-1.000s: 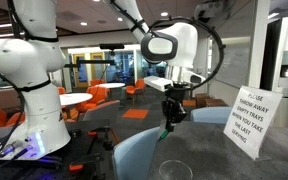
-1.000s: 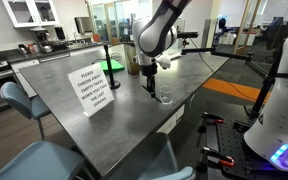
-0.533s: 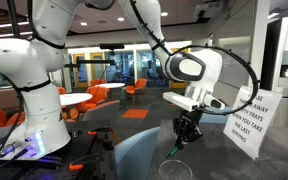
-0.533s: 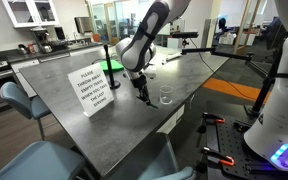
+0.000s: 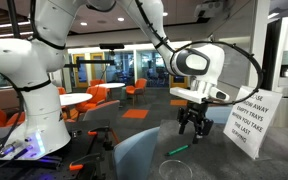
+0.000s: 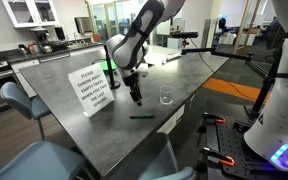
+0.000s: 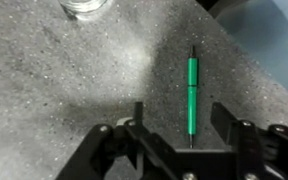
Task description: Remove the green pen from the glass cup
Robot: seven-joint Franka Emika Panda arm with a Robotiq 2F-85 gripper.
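Note:
The green pen lies flat on the grey table, outside the glass cup. It shows as a short green line in both exterior views. My gripper hangs just above the table with its jaws open and nothing between them. In the wrist view the gripper sits directly over the pen's near end, one finger on each side and clear of it. The cup's rim shows at the top edge of that view, away from the pen. In an exterior view the gripper is up and right of the pen.
A white printed sign stands on the grey table close to the arm. The table's edge runs just beyond the pen and cup. Blue chairs stand around the table.
The arm carried the pen away from the cup and down to the table. The jaws then opened, and the pen now lies loose on the surface.

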